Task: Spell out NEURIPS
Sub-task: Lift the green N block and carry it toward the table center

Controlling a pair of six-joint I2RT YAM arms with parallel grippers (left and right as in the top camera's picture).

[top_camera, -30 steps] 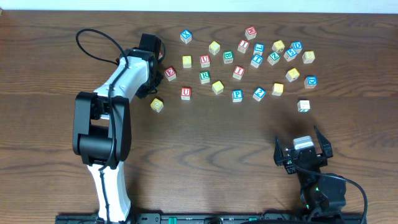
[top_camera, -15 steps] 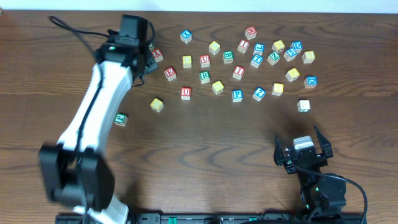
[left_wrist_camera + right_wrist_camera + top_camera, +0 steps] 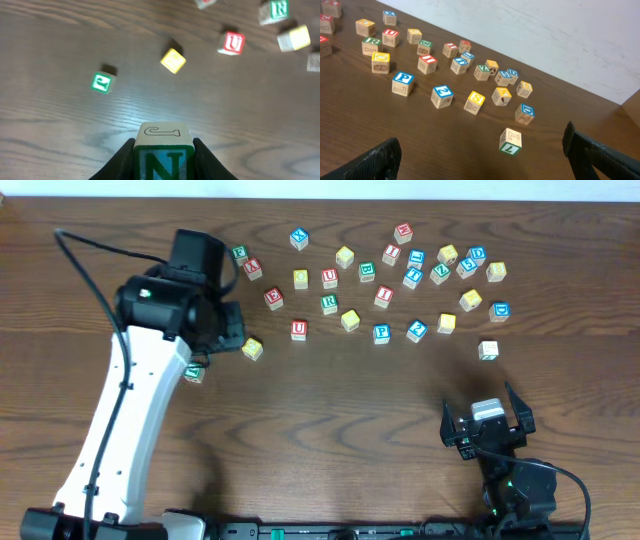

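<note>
My left gripper (image 3: pixel 163 165) is shut on a wooden block with a green N (image 3: pixel 163 150) and holds it above the table. In the overhead view the left gripper (image 3: pixel 222 332) is at the left, next to a yellow block (image 3: pixel 252 348) and a green block (image 3: pixel 193 372); the N block is hidden there. A red U (image 3: pixel 298 330), green R (image 3: pixel 329 303), red I (image 3: pixel 384 295), blue P (image 3: pixel 381 333) and red E (image 3: pixel 272 298) lie among the scattered blocks. My right gripper (image 3: pixel 488 420) is open and empty near the front edge.
Several more letter blocks are spread across the back of the table, from a green one (image 3: pixel 238 252) to a blue one (image 3: pixel 499 310). A lone block with a green 7 (image 3: pixel 511 141) lies just ahead of the right gripper (image 3: pixel 480 152).
My left arm has swung from the back-left blocks toward the front left, carrying the N block. The right arm has not moved.
</note>
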